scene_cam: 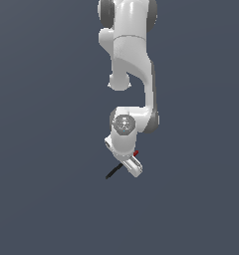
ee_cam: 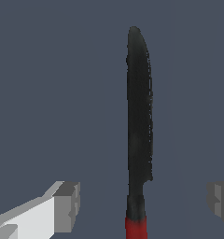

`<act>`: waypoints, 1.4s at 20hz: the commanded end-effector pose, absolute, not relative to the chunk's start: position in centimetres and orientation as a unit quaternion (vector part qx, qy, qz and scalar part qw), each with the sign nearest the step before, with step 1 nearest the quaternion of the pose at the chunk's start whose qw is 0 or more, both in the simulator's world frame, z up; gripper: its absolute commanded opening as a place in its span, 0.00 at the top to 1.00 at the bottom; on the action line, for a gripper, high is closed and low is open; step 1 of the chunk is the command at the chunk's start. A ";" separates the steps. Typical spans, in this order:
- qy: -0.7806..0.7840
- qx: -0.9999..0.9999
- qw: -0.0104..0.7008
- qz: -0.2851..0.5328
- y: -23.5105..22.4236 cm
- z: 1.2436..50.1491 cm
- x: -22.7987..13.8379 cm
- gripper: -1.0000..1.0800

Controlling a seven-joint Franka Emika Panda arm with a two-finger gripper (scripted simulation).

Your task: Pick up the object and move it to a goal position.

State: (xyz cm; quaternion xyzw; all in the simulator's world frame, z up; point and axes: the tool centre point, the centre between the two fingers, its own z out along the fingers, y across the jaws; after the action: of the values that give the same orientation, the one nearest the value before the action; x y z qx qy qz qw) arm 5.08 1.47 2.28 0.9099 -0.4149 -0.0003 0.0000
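Honestly, tool [ee_cam: 142, 205] is spread wide, gripping nothing; the object [ee_cam: 139, 116] sits between its fingers [ee_cam: 67, 205], red end cut off

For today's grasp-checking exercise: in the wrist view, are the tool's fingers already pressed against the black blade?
No. Both fingers stand apart from the knife, with bare background visible between each finger and the blade.

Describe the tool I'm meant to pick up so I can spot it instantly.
Follow the white arm down to its claw. Beneath it lies a thin rod-like tool: a black blade with a red handle end. It is far slimmer than the claw and the only dark-and-red item there.
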 end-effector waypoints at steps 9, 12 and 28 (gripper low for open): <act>-0.415 0.910 0.000 0.000 1.5 0.8 5.2 1.00; -0.415 0.910 0.000 0.000 1.5 0.8 5.2 1.00; -0.416 0.909 -0.001 0.001 1.5 5.0 5.5 1.00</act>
State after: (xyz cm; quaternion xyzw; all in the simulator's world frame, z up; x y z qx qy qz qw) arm 5.38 1.48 3.95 0.9095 -0.4157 -0.0001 0.0000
